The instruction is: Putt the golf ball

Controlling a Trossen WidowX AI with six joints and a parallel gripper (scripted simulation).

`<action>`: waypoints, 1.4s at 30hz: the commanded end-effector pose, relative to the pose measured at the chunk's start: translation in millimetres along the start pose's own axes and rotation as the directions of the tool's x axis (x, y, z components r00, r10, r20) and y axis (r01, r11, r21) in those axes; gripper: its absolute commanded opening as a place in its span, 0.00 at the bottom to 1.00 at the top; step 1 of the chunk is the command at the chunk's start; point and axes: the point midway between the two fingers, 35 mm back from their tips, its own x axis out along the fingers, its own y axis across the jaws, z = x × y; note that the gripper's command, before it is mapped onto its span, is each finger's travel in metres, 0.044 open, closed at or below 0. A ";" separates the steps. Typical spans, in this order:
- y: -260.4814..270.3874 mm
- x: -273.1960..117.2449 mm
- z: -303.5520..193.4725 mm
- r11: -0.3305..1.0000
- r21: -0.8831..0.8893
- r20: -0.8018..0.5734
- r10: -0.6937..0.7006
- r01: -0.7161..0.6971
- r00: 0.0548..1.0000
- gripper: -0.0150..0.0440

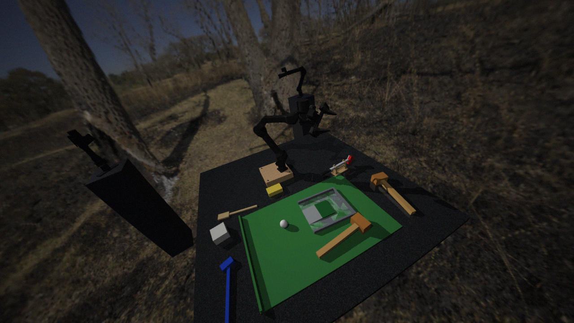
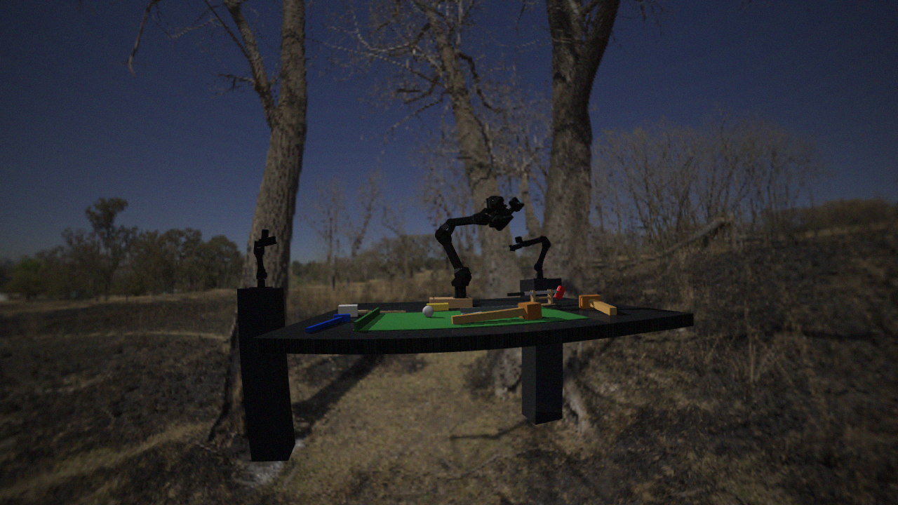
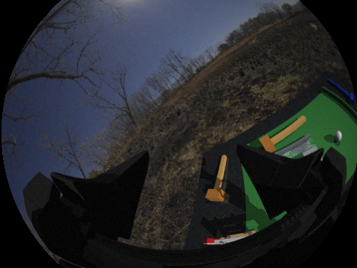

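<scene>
The red putter, with its red head (image 1: 350, 159) (image 2: 559, 292) (image 3: 209, 241) and pale shaft, lies on a small wooden stand behind the green mat. My gripper (image 1: 325, 120) (image 2: 511, 214) (image 3: 195, 152) is wide open and empty, high above the table near the putter's side. The white golf ball (image 1: 283, 223) (image 2: 427, 311) (image 3: 338, 136) rests on the mat (image 1: 276, 265). The grey ramp (image 1: 310, 215) stands on the mat to the ball's right in the top view, with the raised green (image 1: 325, 209) behind its slope. My right finger hides part of the ramp in the wrist view.
One orange mallet (image 1: 337, 242) (image 2: 490, 315) (image 3: 287, 133) lies on the mat by the ramp; another mallet (image 1: 399, 197) (image 3: 221, 175) lies beyond it. A yellow block (image 1: 274, 189), a white block (image 1: 219, 233), a wooden mallet (image 1: 241, 211) and a blue putter (image 1: 228, 289) also lie around the mat.
</scene>
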 end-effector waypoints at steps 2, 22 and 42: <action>-46.9 29.5 -71.4 0.865 -0.501 -0.275 -0.155 -0.003 0.949 1.00; -183.3 -1.9 -210.7 0.248 -0.409 -0.839 -0.480 -0.878 0.255 1.00; -201.2 -30.1 -224.8 0.205 -0.194 -0.882 -0.464 -0.959 0.079 1.00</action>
